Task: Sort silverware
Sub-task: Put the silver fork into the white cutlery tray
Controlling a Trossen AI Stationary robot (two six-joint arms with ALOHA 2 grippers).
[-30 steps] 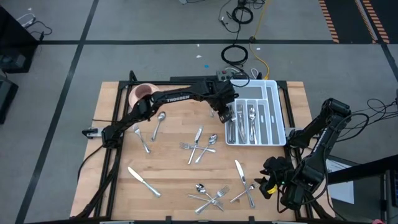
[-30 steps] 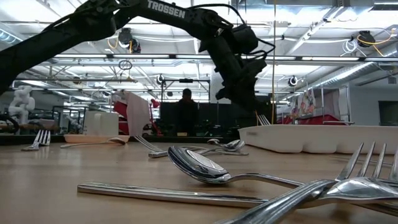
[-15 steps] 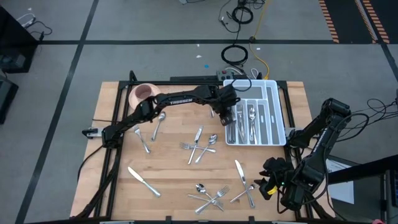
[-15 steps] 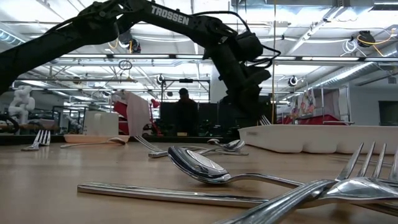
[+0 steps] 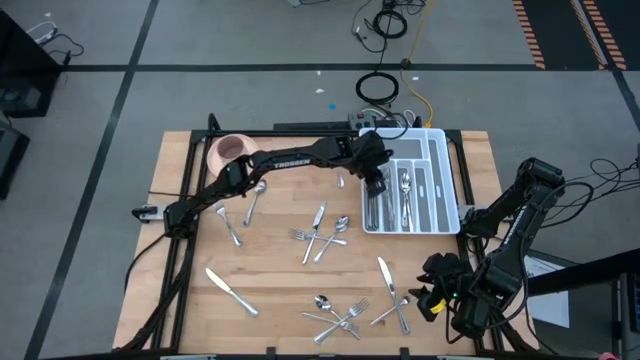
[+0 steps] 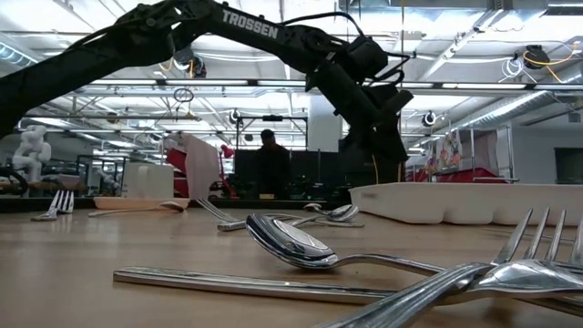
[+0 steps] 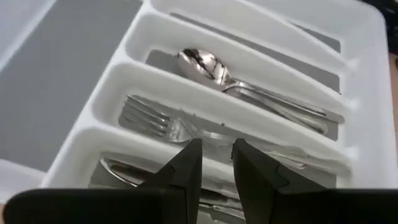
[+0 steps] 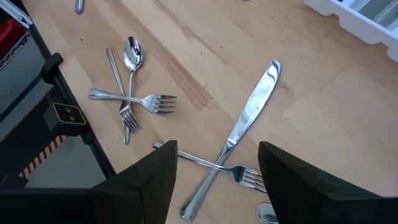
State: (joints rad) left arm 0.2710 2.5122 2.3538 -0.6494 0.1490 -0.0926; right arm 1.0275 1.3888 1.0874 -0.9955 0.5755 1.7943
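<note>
Silverware (image 7: pixel 211 134): fork lying lengthwise along its compartment of the tray (image 7: pixel 367 81), directly beneath the left gripper (image 7: pixel 214 163), whose fingers stand slightly parted, holding nothing.

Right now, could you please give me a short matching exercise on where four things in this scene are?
Things:
1. pink cup
2. white tray
3. left gripper
4. right gripper

Places:
A. over the tray's compartments
B. table's far left corner
C. table's near right edge, above a knife crossing a fork
D. table's far right

Pairs: 1-B, 2-D, 3-A, 4-C
</note>
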